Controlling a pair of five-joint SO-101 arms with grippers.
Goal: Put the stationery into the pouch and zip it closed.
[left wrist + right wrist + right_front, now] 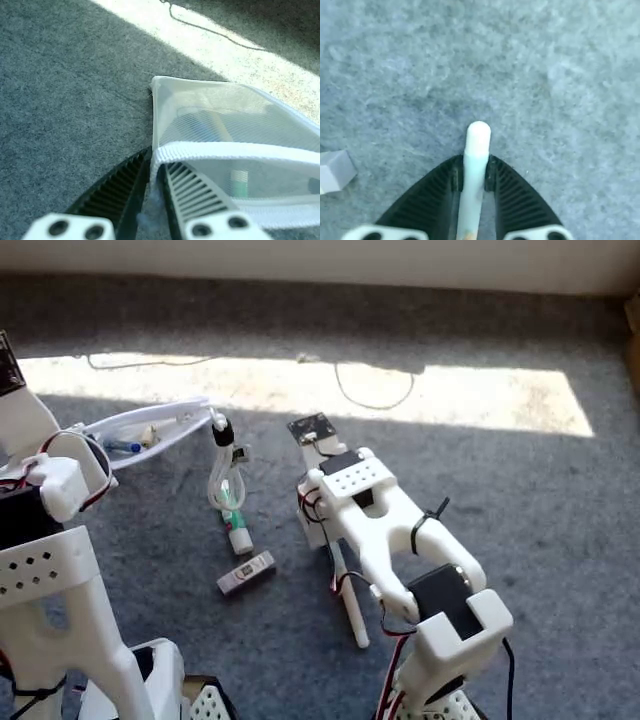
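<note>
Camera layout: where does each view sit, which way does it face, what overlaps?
High view: fixed off the arms, looking down on grey carpet; left arm and right arm show.
Left wrist view: on the left arm, facing along the left claw, shut on the mesh pouch.
Right wrist view: on the right arm, facing down past the right claw, shut on a white stick.
Shared: high and left wrist views both show the mesh pouch.

Mesh cloth pouch point(225, 125); rough matt carpet point(520, 520); smooth plastic stick point(477, 145).
</note>
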